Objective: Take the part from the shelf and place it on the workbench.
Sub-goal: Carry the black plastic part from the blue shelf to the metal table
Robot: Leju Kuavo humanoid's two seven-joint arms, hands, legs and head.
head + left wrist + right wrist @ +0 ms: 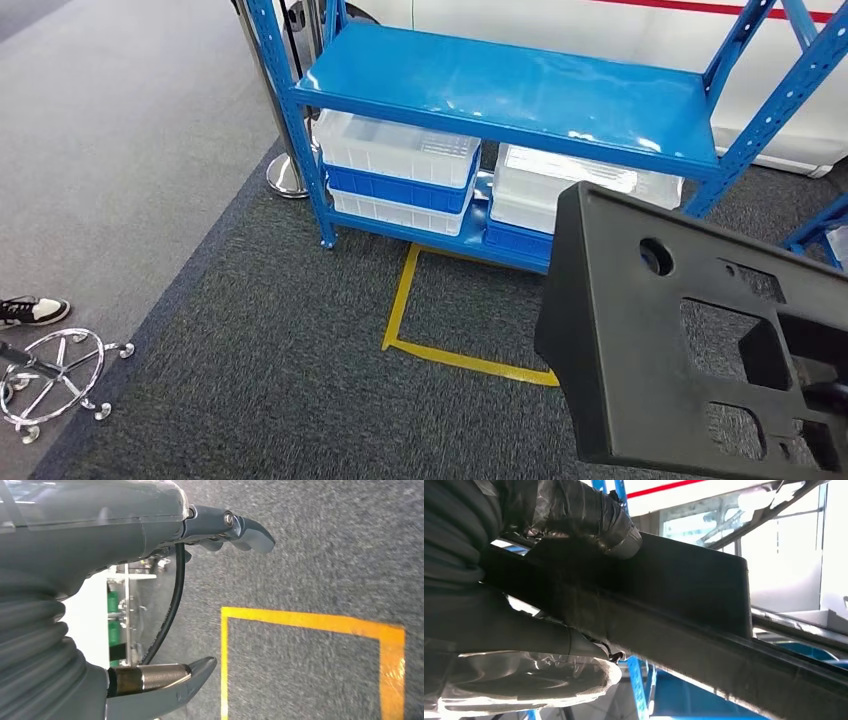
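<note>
A large black plastic part (690,340) with a round hole and several cut-outs fills the lower right of the head view, raised in front of the blue shelf (520,90). In the right wrist view my right hand (549,585) grips the part (684,595), its thumb wrapped in tape over the upper face and fingers under it. My left hand (200,605) hangs over grey carpet, fingers apart and holding nothing. The shelf's top board is bare.
White and blue bins (400,165) are stacked on the shelf's lower level. A yellow tape square (440,320) marks the dark carpet in front. A chrome stanchion base (285,175) stands left of the shelf. A chrome chair base (55,375) and a person's shoe (32,310) lie far left.
</note>
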